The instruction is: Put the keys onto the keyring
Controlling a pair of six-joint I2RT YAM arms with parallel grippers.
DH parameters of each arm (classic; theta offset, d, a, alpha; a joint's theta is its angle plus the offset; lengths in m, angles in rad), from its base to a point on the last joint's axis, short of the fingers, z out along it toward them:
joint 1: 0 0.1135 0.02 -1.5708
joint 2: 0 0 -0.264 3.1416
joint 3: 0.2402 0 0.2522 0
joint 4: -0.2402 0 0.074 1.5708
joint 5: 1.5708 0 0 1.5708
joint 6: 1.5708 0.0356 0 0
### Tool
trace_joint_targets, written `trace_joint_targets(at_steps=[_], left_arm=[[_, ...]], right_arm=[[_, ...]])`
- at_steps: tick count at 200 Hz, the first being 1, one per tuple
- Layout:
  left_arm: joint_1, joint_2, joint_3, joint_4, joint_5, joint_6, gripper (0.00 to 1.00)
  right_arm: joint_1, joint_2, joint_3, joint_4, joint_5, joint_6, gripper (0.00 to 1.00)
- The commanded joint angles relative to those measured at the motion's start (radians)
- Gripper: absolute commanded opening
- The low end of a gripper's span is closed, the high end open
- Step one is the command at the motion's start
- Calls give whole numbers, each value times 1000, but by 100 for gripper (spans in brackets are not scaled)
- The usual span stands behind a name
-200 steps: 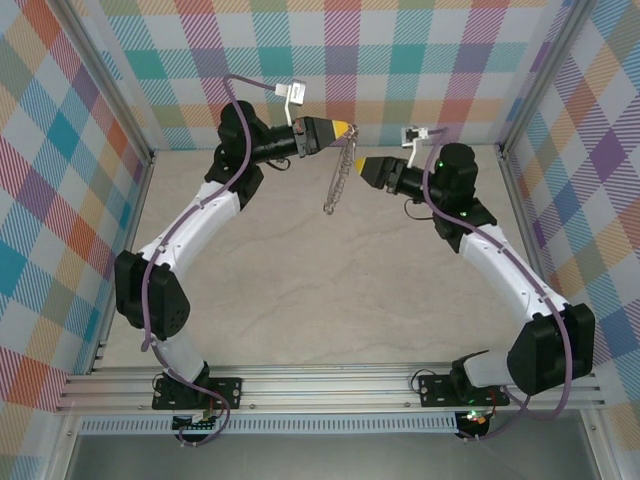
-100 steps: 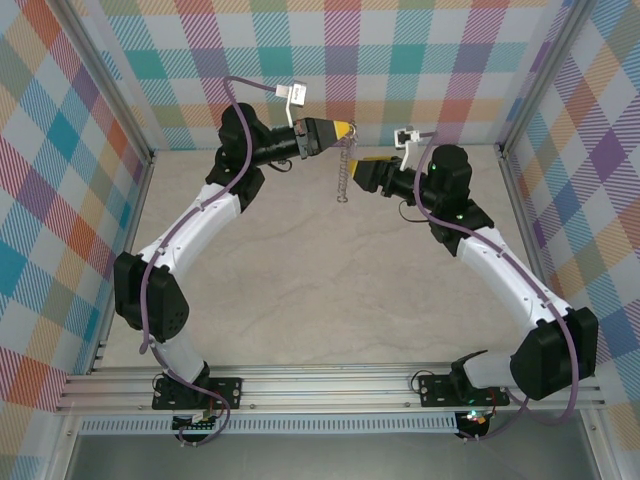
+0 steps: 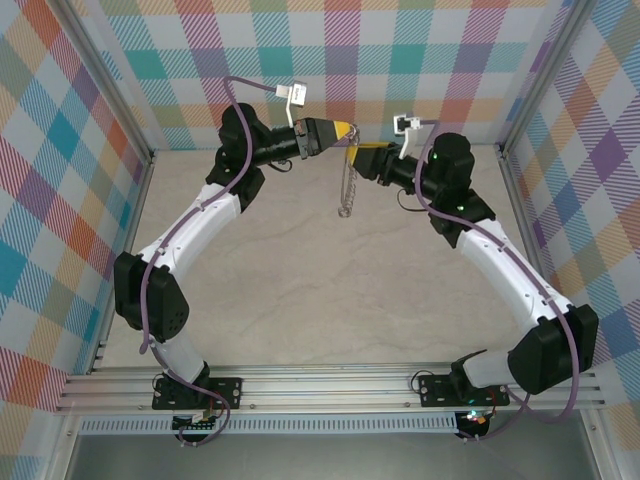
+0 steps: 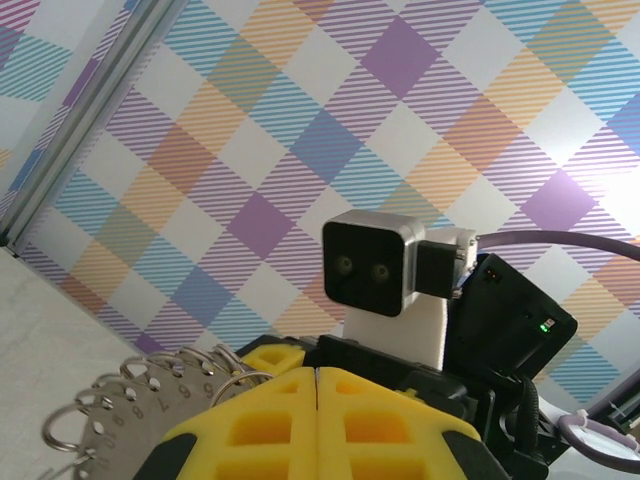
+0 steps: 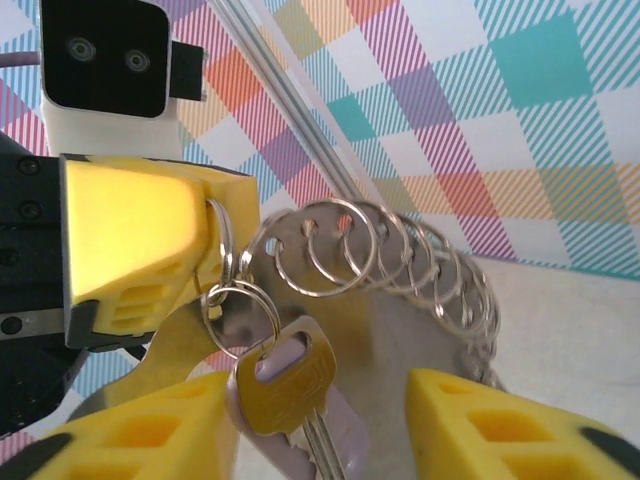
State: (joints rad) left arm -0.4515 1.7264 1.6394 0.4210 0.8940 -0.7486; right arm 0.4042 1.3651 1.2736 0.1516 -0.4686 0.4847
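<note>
Left pincer (image 3: 343, 130): clenched, yellow fingers (image 4: 260, 425) pressed flat together. Grasps the keyring (image 3: 347, 185) by its top edge and holds it in the air, well above the table (image 3: 300, 280), close to the back wall (image 3: 400, 60).

Right pincer (image 5: 320, 430): released, fingers (image 5: 500, 425) standing apart. Points at the left pincer, tip near tip, with the keyring's upper part between the two.

Keyring, from the right wrist: a grey metal disc rimmed with small split rings. Hangs edge-on in the top view and reads there as a thin chain-like strip. Carries stamped numerals along the rim in the left wrist view.

Key (image 5: 290, 385): brass, head in a lilac cover. Hangs on a small split ring (image 5: 243, 300) just below the left pincer's tip, in front of the disc. Sits inside the right pincer's gap, hard against the finger at picture left and well apart from the other. Cannot tell whether it touches that finger.

Beyond: right wrist camera (image 4: 370, 265) facing the left one; checked walls on three sides; pale marbled table.
</note>
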Motion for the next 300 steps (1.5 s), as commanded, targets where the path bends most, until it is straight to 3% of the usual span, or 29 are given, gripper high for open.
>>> trace_joint_targets(at_steps=[1,63,159,300], left_arm=[[-13,-32,-6,53,-25,-11,0],[-13,-37,-20,65,-42,-18,0],[-14,-59,-98,194,-91,-81,0],[-18,-74,-150,226,-101,-89,0]], right_arm=[[13,3,24,-21,-23,-28,38],[21,-13,10,-30,-37,-32,0],[55,24,13,16,-72,28,0],[71,74,43,24,-85,57,0]])
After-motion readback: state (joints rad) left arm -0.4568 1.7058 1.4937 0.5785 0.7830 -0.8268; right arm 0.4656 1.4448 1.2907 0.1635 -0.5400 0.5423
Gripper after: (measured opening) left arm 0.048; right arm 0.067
